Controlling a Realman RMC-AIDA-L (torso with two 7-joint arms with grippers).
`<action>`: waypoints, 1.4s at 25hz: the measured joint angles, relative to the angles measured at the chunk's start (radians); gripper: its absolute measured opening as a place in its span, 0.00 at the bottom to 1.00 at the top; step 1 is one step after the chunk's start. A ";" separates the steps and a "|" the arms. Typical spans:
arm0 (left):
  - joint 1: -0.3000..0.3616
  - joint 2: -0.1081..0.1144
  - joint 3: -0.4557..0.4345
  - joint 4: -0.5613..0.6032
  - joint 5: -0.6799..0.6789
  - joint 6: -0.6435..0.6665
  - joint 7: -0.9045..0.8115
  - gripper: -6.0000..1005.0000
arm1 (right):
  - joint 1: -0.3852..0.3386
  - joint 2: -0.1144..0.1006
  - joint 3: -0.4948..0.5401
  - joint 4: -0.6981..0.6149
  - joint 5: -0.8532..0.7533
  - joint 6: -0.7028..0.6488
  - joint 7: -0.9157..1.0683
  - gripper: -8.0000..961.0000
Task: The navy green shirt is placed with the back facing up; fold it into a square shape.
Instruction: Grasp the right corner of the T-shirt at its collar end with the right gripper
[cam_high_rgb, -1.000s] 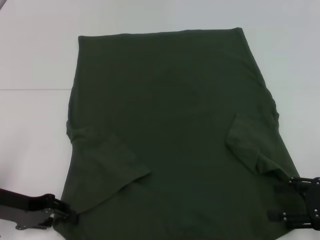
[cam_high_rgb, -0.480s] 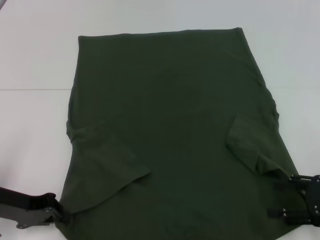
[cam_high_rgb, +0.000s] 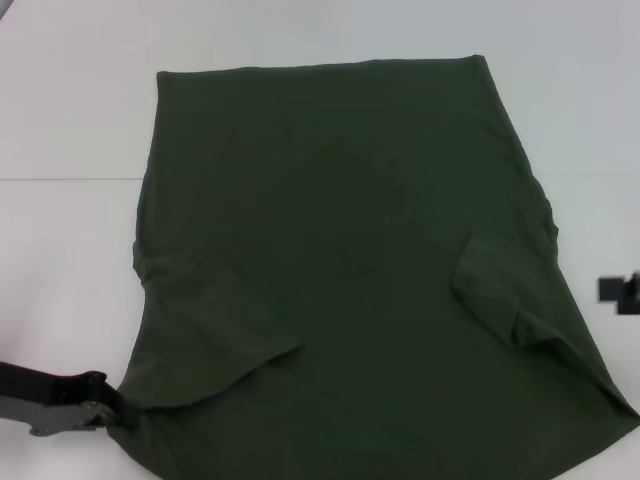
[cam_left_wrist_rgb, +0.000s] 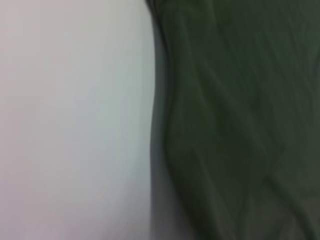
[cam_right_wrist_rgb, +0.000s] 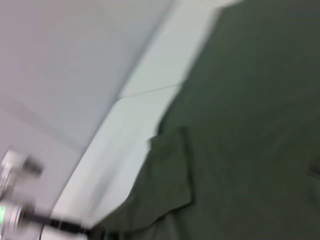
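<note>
Your shirt (cam_high_rgb: 350, 250) lies spread on the white table (cam_high_rgb: 70, 110), plain side up, both sleeves folded in over the body. The left gripper (cam_high_rgb: 100, 412) sits at the near left corner, touching the cloth edge — its claw is together, pinching the cloth. The right gripper (cam_high_rgb: 622, 290) shows only as a dark sliver at the right edge, clear of the shirt, its claw hidden.

A lab or test bench, by the look of it. A plain white table (cam_high_rgb: 70, 280) fills the frame from edge to edge, with only a thin seam line running across it at mid-height on the left. A dark green shirt (cam_high_rgb: 340, 270) lies spread flat on it, and black robot arm hardware pokes in at the lower left and right edges.
</note>
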 joint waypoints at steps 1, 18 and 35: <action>-0.001 0.003 0.000 0.000 -0.002 0.002 0.005 0.01 | 0.007 -0.016 -0.002 -0.012 -0.007 -0.002 0.093 0.89; -0.013 0.027 0.007 0.004 -0.032 0.021 0.073 0.01 | 0.086 -0.032 -0.056 -0.006 -0.459 0.102 0.369 0.89; -0.008 0.027 0.000 0.005 -0.043 0.030 0.078 0.01 | 0.088 0.034 -0.154 0.028 -0.486 0.215 0.336 0.89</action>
